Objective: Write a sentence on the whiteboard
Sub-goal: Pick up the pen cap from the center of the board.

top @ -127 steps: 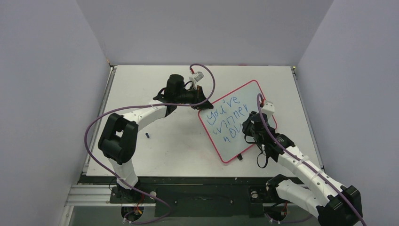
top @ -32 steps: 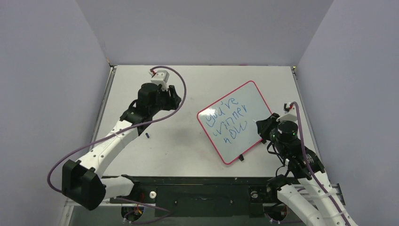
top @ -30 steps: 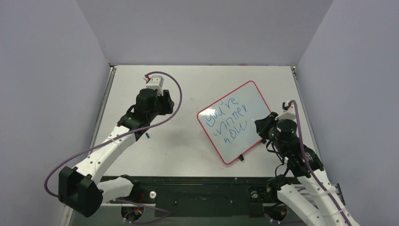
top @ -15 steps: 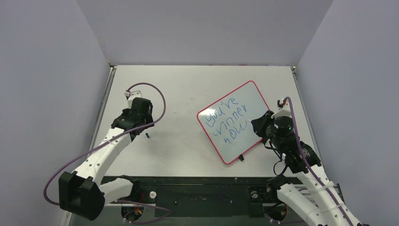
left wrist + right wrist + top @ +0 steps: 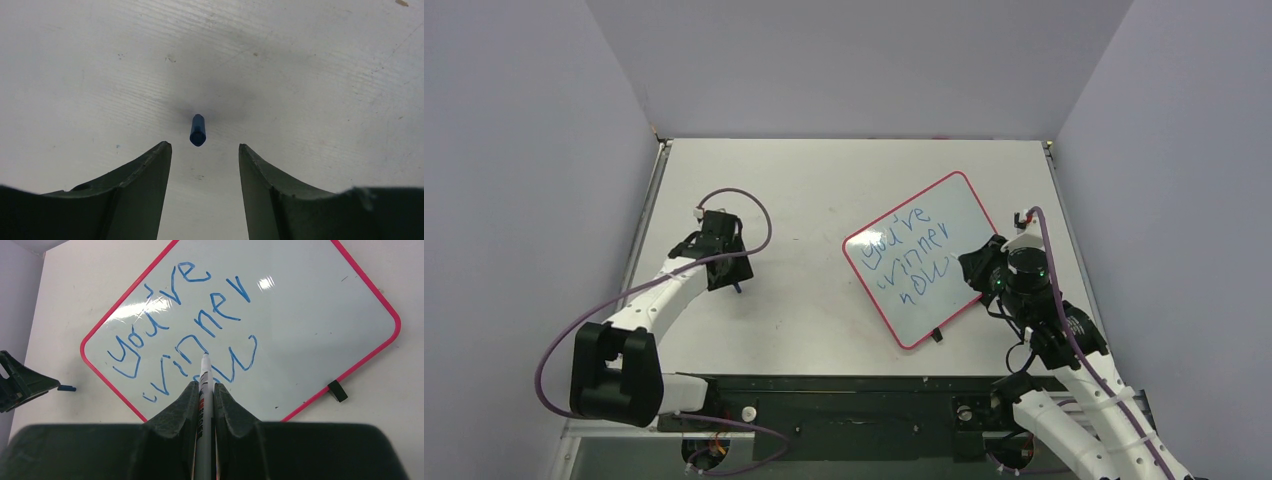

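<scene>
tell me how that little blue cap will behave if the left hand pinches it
The cap looks faceted and lies on its side, so it probably won't roll far. Being tiny and likely light plastic, it may skid on the smooth table or pop out of the left hand.

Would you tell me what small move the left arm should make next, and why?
Probably lower the left gripper and close on the small blue cap: it lies just ahead of the open jaws, and the right gripper holds the uncapped pen.

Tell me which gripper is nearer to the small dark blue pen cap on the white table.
Left. The left gripper hovers directly over the cap, jaws open. The right gripper, shut on a white marker, is far across the table, at the pink-framed whiteboard.
</scene>
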Tool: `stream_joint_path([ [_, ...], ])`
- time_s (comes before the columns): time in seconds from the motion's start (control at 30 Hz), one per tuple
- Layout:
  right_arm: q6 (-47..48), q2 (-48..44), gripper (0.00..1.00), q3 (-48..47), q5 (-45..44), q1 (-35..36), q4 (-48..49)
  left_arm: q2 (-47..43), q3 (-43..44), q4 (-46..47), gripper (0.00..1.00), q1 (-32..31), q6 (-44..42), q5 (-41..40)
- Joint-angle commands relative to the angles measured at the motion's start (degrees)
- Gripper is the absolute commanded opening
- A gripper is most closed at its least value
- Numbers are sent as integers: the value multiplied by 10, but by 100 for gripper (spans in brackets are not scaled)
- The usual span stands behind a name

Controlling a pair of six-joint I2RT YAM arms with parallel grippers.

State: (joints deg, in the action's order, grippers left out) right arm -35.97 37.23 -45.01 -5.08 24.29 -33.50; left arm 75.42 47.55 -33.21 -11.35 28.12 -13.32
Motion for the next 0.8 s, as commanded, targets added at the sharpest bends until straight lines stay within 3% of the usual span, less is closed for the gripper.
stream_joint_path([
  [0.0, 14, -2, 0, -19, -7, -3, 17, 12, -11, 45, 48, 12, 1, 26],
  [0.77, 23, -7, 0, -16, -11, -9, 16, 72, -28, 87, 35, 21, 19, 20],
])
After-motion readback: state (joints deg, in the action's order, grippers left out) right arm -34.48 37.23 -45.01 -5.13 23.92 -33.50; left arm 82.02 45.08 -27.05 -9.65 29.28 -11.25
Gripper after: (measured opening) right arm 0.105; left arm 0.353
